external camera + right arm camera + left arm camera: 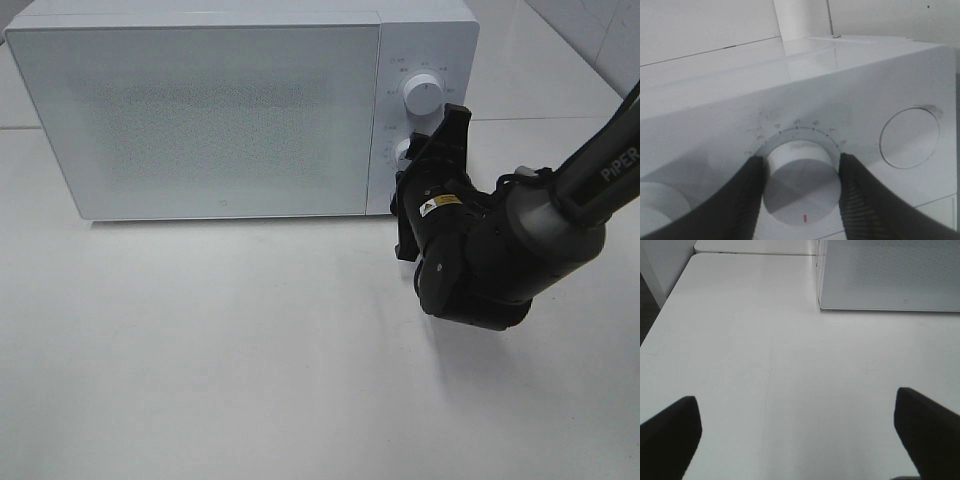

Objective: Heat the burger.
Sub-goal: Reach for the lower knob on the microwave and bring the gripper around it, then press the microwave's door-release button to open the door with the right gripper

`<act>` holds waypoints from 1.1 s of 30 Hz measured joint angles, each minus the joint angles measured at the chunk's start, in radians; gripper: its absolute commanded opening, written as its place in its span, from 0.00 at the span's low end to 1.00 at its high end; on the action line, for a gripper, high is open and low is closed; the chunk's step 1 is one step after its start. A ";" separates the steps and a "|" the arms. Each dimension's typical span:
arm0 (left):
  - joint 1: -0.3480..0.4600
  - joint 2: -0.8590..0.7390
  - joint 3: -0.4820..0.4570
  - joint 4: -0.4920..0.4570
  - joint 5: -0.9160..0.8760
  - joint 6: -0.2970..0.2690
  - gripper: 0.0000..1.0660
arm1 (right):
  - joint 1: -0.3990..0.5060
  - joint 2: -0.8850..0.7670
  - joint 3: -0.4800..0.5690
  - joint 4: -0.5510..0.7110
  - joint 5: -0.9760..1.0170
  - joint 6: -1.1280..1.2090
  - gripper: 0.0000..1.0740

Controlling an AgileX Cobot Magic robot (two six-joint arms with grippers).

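White table holds closed microwave; right gripper pinches its lower knob, left gripper spread in front of it. Slip could leave the knob unturned; overturning could overcook the unseen burger.

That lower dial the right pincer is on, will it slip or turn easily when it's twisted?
The lower dial looks smooth and glossy, so the right pincer may slip unless it squeezes firmly. It seems rigid and round, so it should turn rather than flex. The microwave sits broad and flat, so it probably won't shift.
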 measured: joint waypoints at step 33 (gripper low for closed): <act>0.000 0.000 0.000 0.000 0.000 0.000 0.94 | 0.005 -0.059 0.113 -0.073 0.014 -0.158 0.71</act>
